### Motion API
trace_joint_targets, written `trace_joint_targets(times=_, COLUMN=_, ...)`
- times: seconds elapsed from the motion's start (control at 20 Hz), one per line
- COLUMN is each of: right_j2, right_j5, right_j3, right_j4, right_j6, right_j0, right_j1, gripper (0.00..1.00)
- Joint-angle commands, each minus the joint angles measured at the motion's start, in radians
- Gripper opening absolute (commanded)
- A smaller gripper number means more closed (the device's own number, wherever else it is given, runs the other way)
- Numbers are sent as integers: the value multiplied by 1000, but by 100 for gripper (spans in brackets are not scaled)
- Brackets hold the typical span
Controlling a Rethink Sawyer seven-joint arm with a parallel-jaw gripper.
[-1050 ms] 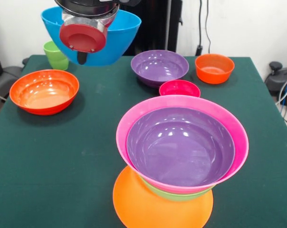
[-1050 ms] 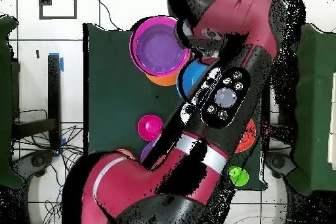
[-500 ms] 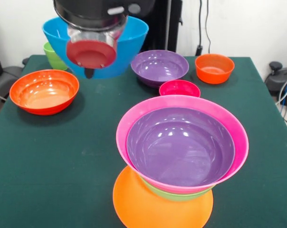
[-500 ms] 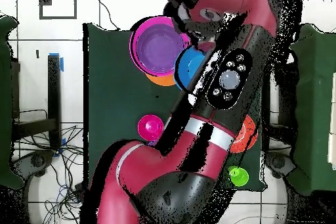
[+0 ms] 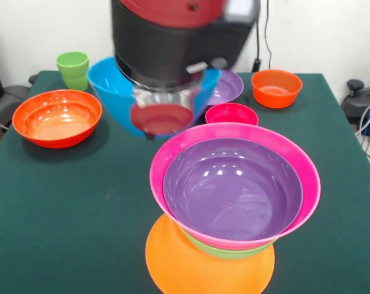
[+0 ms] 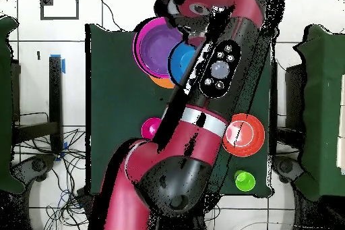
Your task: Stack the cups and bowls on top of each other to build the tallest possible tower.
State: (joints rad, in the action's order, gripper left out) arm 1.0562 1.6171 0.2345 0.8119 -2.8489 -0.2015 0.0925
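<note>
Nearest the camera in the front view stands the tower point(image 5: 234, 202): an upturned orange bowl point(image 5: 191, 266) as base on the green table point(image 5: 68, 202), a green bowl point(image 5: 228, 251) showing only as a thin rim above it, then a wide pink bowl point(image 5: 166, 159) with a purple bowl point(image 5: 233, 187) nested inside it, both mouth up. Just behind and to the left of the tower hangs the gripper point(image 5: 162, 117), carrying a blue bowl point(image 5: 108, 92) off the table; the bowl is tilted, and the gripper's round red face lies across its front. I cannot tell how the fingers stand, since the bowl and the arm's dark body hide them. Overhead, the blue bowl point(image 6: 180, 62) sits beside the pink and purple stack, its edge overlapping the pink rim. Behind the tower, a small magenta-red bowl point(image 5: 231, 114) rests on the cloth, just beyond the pink rim. Left of the gripper lies a large red-orange bowl point(image 5: 57, 117), mouth up. Farther back, a second purple bowl point(image 5: 229, 86) is partly hidden by the arm, and a smaller red-orange bowl point(image 5: 276, 87) stands near the far right corner. At the far left corner the light-green cup point(image 5: 73, 69) stands upright, apart from every bowl.
</note>
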Motion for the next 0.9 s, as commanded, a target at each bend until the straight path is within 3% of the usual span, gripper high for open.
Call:
trace_joint_targets(times=0.05, right_j2=152, right_j5=89, right_j3=-112, right_j4=156, right_j6=-368, right_j0=-25, right_j1=78, gripper=0)
trace_joint_targets(times=0.5, right_j2=356, right_j5=68, right_j3=-135, right_j4=348, right_j6=-408, right_j0=-48, right_j1=121, gripper=0)
trace_joint_targets(times=0.9, right_j2=449, right_j5=60, right_j3=-113, right_j4=434, right_j6=-399, right_j0=-51, right_j1=123, gripper=0)
